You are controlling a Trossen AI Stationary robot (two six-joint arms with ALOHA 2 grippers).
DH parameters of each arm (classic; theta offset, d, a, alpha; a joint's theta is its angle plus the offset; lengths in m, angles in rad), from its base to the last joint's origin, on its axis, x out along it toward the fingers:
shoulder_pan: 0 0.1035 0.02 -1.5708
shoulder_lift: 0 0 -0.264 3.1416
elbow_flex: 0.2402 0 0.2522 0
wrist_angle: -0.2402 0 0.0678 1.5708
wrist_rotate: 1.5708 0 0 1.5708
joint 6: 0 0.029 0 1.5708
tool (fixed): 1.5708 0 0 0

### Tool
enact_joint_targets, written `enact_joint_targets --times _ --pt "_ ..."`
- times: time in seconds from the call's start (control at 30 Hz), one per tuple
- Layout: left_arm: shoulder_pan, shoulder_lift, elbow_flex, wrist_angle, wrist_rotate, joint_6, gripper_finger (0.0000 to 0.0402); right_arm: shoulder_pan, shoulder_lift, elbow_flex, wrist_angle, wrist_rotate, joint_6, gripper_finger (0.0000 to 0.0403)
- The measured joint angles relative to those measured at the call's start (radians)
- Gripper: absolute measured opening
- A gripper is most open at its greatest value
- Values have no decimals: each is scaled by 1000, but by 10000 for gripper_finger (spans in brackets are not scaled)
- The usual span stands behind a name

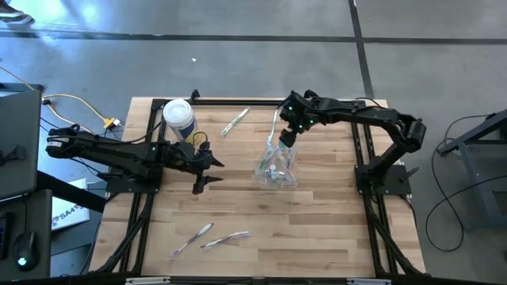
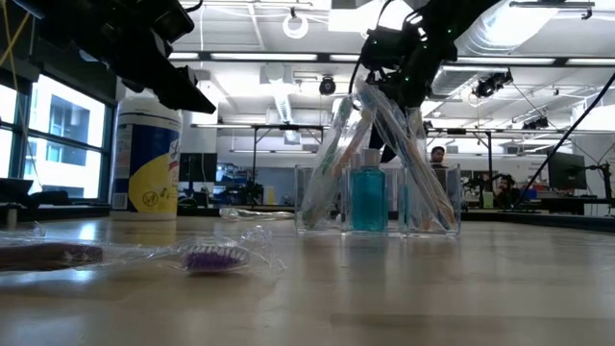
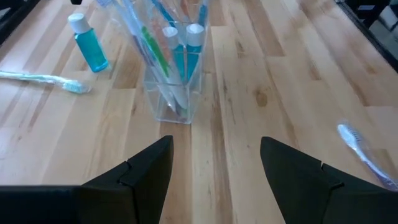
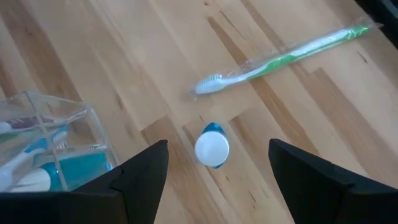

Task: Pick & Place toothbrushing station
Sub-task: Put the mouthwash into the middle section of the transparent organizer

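Wood-slat table (image 1: 317,229). Clear toothbrushing station (image 1: 276,168) mid-table, stuffed with brushes and blue bottles. White tub (image 1: 178,117) at the far left; wrapped toothbrushes (image 1: 212,236) near the front edge. Right gripper (image 1: 283,136) spread, empty, above a small blue bottle (image 4: 212,148). Left gripper (image 1: 207,170) spread, empty, facing the station. The station's walls are hard to trace.
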Motion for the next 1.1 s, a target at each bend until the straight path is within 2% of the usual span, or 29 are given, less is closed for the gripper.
enact_joint_targets --times 0.4,0.67,1.1 --pt "0 0 0 1 14 -22 239 22 35 -3 -17 3 59 270" --pt "0 0 0 1 15 -23 239 46 46 -2 3 72 112 270" --pt "0 0 0 1 15 -23 239 46 15 -1 -3 45 112 270"
